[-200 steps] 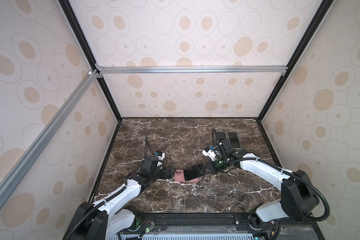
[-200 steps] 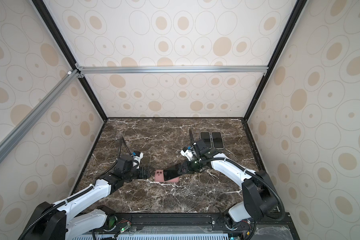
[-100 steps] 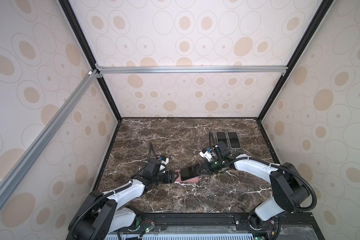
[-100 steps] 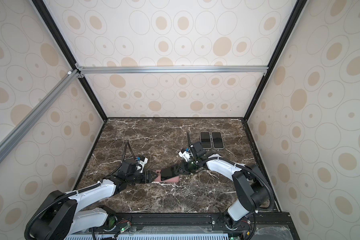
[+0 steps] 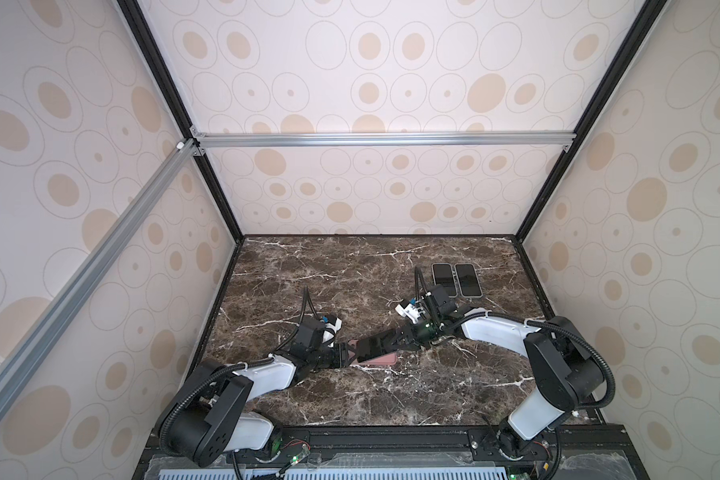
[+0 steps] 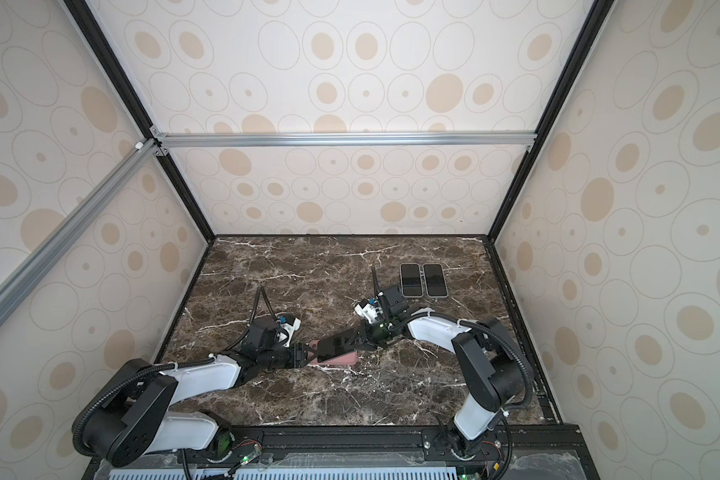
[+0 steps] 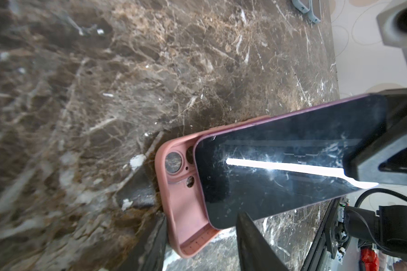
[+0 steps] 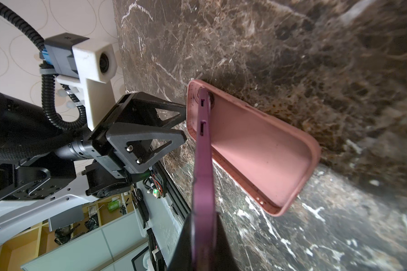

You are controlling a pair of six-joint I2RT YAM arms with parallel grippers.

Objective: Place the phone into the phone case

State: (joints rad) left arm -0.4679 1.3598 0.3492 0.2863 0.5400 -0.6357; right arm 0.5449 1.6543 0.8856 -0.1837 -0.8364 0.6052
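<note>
Phone [image 5: 375,348] clamped in right pincer [image 5: 398,337], tilted over case [image 5: 381,360].

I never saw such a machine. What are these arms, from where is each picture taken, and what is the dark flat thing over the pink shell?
These are two robot arms on a marble table. Two pictures look down from overhead; the other two come from a camera on each arm's wrist. The pink case lies flat on the table. The right pincer is shut on a purple phone, tilted, its lower end in the case. The left pincer stands at the case's end; whether it grips, I cannot tell. Two more phones lie farther back.
</note>
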